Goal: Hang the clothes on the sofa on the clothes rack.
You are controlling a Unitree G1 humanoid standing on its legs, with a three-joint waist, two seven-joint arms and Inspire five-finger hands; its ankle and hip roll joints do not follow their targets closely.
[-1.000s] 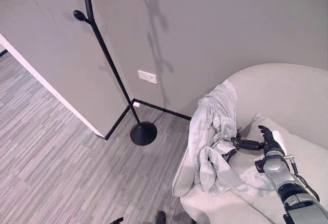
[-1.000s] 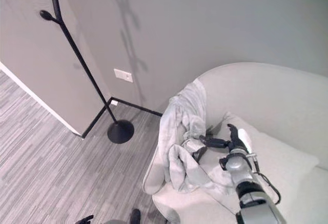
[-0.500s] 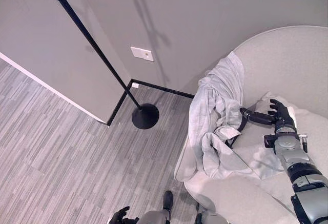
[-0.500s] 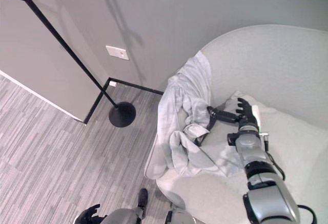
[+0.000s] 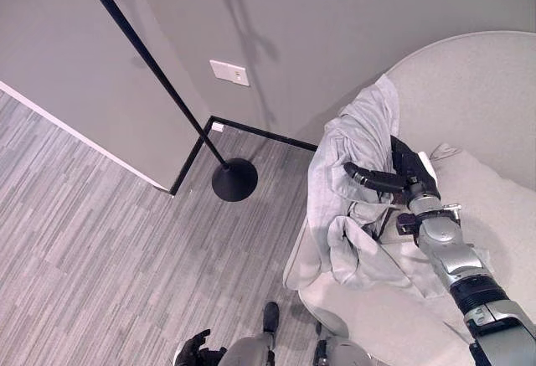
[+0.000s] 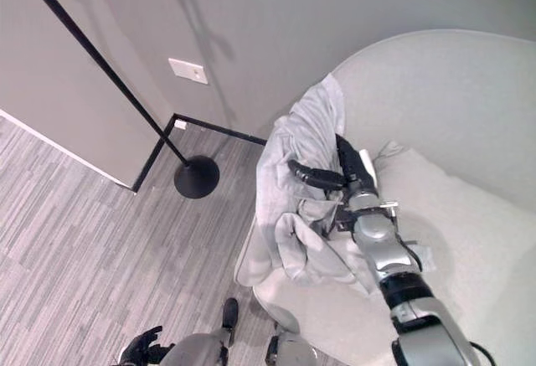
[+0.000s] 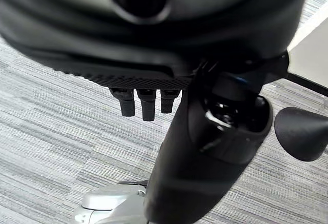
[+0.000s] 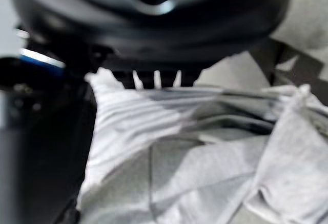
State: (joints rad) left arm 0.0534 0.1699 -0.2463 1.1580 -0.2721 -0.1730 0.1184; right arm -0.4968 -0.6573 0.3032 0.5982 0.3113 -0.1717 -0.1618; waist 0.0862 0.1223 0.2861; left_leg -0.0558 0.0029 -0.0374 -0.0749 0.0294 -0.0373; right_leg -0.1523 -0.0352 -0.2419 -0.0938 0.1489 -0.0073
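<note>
A light grey garment [image 5: 347, 148] lies crumpled over the arm of the pale sofa [image 5: 477, 90], part of it hanging down the outer side. My right hand [image 5: 408, 173] rests against the garment's upper folds, open, fingers straight and thumb stretched out across the cloth. In the right wrist view the cloth [image 8: 179, 167] lies directly past the hand. The black clothes rack [image 5: 142, 56] stands on the floor to the left, its round base [image 5: 234, 179] by the wall corner. My left hand [image 5: 194, 351] hangs low over the floor, fingers [image 7: 146, 101] relaxed and holding nothing.
A grey wall with a white socket [image 5: 229, 72] and black skirting runs behind the rack and sofa. Grey plank floor [image 5: 100, 249] spreads between me and the rack. A seat cushion [image 5: 494, 207] lies to the right of my hand.
The camera has shifted. My right hand has moved from the seat cushion up and to the left, onto the garment on the sofa arm.
</note>
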